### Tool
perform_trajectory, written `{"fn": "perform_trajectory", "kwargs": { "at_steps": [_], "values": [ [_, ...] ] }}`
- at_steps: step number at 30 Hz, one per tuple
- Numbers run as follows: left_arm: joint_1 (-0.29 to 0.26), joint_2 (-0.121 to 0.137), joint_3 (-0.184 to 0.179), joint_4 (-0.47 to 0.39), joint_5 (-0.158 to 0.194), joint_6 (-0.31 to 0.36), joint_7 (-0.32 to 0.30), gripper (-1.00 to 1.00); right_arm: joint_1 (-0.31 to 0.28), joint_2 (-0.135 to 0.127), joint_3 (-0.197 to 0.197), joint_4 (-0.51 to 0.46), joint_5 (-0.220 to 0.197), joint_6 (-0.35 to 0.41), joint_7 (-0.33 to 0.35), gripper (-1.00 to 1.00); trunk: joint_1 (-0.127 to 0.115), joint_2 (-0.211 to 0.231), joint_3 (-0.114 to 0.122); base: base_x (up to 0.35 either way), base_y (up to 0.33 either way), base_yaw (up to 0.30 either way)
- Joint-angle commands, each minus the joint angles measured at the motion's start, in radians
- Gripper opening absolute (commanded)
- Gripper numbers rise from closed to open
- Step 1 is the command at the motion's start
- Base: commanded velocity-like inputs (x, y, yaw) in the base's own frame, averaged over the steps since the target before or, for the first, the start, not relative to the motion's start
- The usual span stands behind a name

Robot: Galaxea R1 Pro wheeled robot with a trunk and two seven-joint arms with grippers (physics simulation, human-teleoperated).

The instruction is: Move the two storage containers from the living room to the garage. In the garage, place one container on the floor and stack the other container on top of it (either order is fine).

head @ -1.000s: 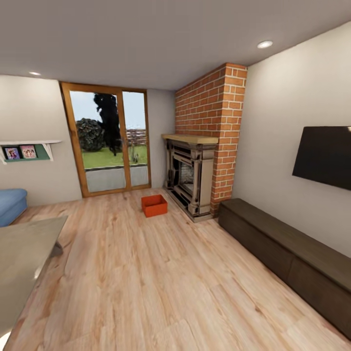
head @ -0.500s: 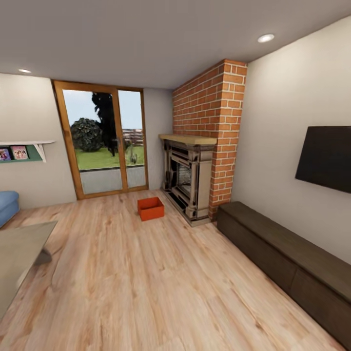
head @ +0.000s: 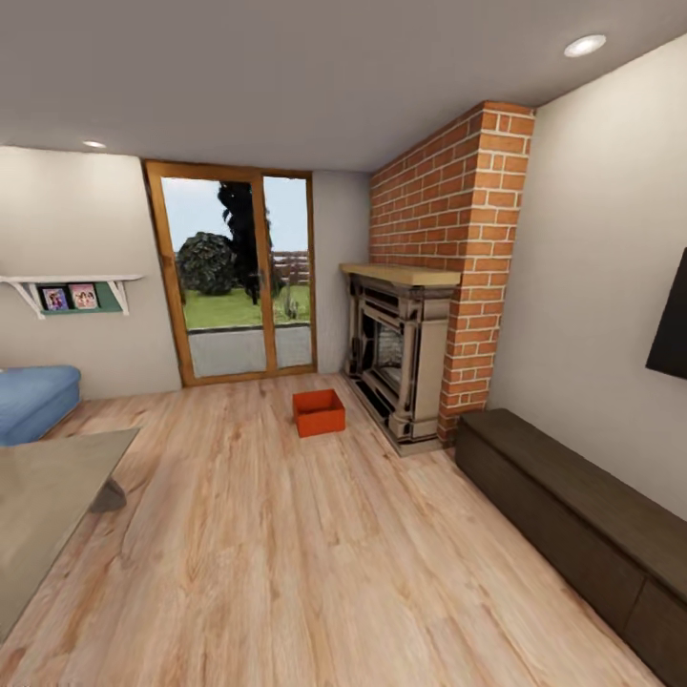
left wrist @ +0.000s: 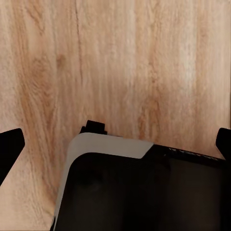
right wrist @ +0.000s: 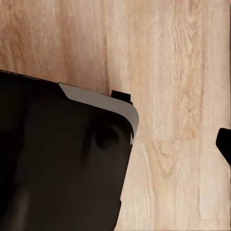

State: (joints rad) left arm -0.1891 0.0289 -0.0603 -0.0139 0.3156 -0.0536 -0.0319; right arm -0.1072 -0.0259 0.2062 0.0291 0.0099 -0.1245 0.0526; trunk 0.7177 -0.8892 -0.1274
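Light wood plank floor [head: 286, 534] runs ahead of me to a wood-framed glass patio door [head: 243, 277] at twelve o'clock, daylight and green lawn beyond it. At one o'clock I see a red brick chimney [head: 453, 248] over a stone fireplace with a pale wood mantel [head: 401, 358]. A long dark brown low cabinet [head: 582, 525] lines the plain cream wall [head: 601, 286] at three o'clock. At nine o'clock sit a grey low table [head: 43, 515] and a blue sofa [head: 33, 401], with a white wall shelf holding photo frames [head: 72, 291] above; recessed ceiling lights [head: 584, 45] glow
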Motion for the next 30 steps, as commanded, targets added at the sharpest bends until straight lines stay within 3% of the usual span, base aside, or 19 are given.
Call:
{"fn": "perform_trajectory", "kwargs": {
  "at_steps": [1,19,30],
  "values": [
    [-0.001,0.000,-0.006,0.002,0.010,-0.003,-0.003,1.00,-0.001,0.000,0.003,0.003,0.001,-0.006,0.003,1.00,0.001,-0.001,-0.001,0.307,-0.132,0.275],
    [-0.001,0.000,-0.007,0.002,0.010,-0.005,-0.003,1.00,-0.001,0.000,0.002,0.003,0.001,-0.007,0.003,1.00,0.001,-0.001,-0.001,0.307,-0.129,0.275],
    [-0.001,-0.001,-0.007,0.002,0.009,-0.005,-0.003,1.00,-0.001,-0.004,0.002,0.003,0.001,-0.007,0.003,1.00,0.001,-0.001,-0.001,0.307,-0.126,0.047]
  ]
}}
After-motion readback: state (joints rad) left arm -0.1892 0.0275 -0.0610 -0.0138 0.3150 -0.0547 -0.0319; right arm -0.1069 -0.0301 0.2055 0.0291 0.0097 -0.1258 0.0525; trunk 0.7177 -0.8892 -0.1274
